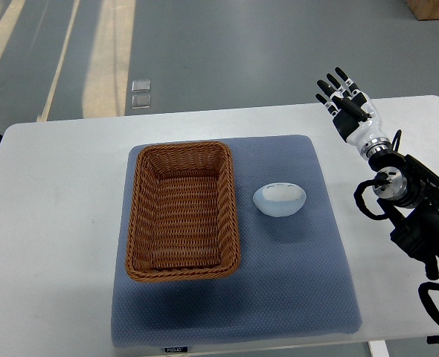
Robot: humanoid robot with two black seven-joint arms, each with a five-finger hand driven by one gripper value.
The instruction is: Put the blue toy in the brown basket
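Observation:
A pale blue rounded toy [279, 199] lies on the blue mat [294, 282], just right of the brown wicker basket [182, 210]. The basket holds nothing that I can see. My right hand [342, 93] is raised over the table's far right edge, well behind and to the right of the toy. Its black-tipped fingers are spread and hold nothing. The right arm runs down along the right side of the picture. No left arm shows.
The white table [56, 223] carries the mat with the basket on its left half. Grey floor lies beyond the far edge, with a small clear item [141, 94] on it. A brown box corner [434, 7] shows at top right.

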